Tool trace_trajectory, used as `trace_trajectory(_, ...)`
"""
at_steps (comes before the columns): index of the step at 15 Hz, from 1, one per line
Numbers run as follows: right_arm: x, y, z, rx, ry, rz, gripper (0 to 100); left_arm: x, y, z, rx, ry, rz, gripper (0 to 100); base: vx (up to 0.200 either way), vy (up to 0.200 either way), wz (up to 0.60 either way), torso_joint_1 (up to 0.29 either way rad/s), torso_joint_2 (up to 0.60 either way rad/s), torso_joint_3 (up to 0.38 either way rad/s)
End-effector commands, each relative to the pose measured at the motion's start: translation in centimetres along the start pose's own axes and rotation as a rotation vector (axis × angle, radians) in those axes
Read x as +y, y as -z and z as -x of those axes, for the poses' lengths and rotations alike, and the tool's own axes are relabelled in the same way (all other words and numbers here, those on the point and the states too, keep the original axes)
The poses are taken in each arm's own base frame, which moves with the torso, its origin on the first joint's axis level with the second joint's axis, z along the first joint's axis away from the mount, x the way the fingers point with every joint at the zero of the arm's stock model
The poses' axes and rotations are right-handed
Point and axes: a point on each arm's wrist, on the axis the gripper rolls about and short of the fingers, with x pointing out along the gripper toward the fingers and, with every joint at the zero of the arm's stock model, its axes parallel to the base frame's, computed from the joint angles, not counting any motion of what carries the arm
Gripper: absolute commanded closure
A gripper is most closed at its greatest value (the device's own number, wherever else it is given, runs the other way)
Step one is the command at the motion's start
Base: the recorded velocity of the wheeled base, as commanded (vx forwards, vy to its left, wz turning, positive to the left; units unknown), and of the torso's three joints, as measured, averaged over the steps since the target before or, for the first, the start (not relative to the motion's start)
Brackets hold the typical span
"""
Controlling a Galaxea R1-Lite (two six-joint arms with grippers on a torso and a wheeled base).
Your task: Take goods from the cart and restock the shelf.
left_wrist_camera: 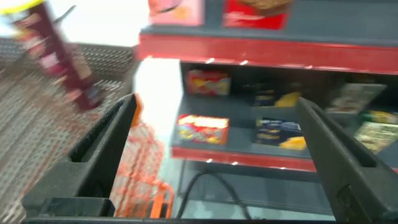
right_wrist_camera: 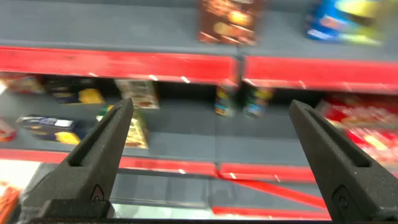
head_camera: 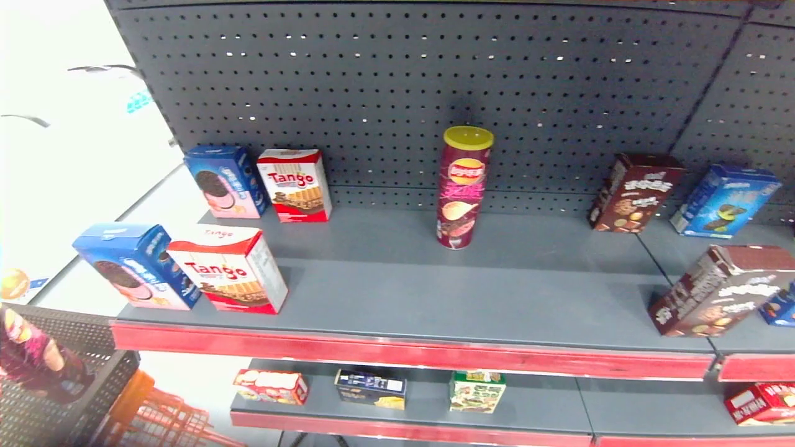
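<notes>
A tall maroon chips can (head_camera: pixel 464 186) with a yellow lid stands upright at the middle back of the grey shelf (head_camera: pixel 397 292). A second maroon chips can (head_camera: pixel 37 360) stands upright in the black mesh cart (head_camera: pixel 93 385) at the lower left. That can (left_wrist_camera: pixel 59 59) is also in the left wrist view, against the cart's mesh (left_wrist_camera: pixel 37 118). My left gripper (left_wrist_camera: pixel 214 162) is open and holds nothing; it hangs beside the cart, facing the lower shelves. My right gripper (right_wrist_camera: pixel 214 162) is open too, with nothing between its fingers, in front of the lower shelves and under the red shelf edge (right_wrist_camera: pixel 118 62).
Blue cookie boxes (head_camera: pixel 140 267) and red-and-white wafer boxes (head_camera: pixel 233 270) stand at the shelf's left. Brown boxes (head_camera: pixel 714 292) and a blue box (head_camera: pixel 723 202) stand at the right. Small boxes (head_camera: pixel 475 391) sit on the lower shelf. The cart has an orange frame (head_camera: pixel 161 413).
</notes>
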Motion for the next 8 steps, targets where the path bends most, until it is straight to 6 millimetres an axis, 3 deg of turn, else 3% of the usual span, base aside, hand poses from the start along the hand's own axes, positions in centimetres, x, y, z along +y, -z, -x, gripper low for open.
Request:
trace_trajectory(1,0.00,-0.02,0.00,-0.002,0.001,-0.001,0,0.00,0.01,-0.01,0.002,0.000,0.000,0,0.000,0.000,0.60,0.002,-0.01,0.002)
trace_trajectory(7,0.00,0.00,0.00,-0.001,0.002,-0.001,0,0.00,0.01,-0.01,0.002,0.000,0.000,0,0.000,0.000,0.60,0.002,0.00,0.004)
trace_trajectory(8,0.00,0.00,0.00,-0.001,0.002,-0.001,0,0.00,0.01,-0.01,0.002,0.000,0.000,0,0.000,0.000,0.00,0.000,0.00,0.000)
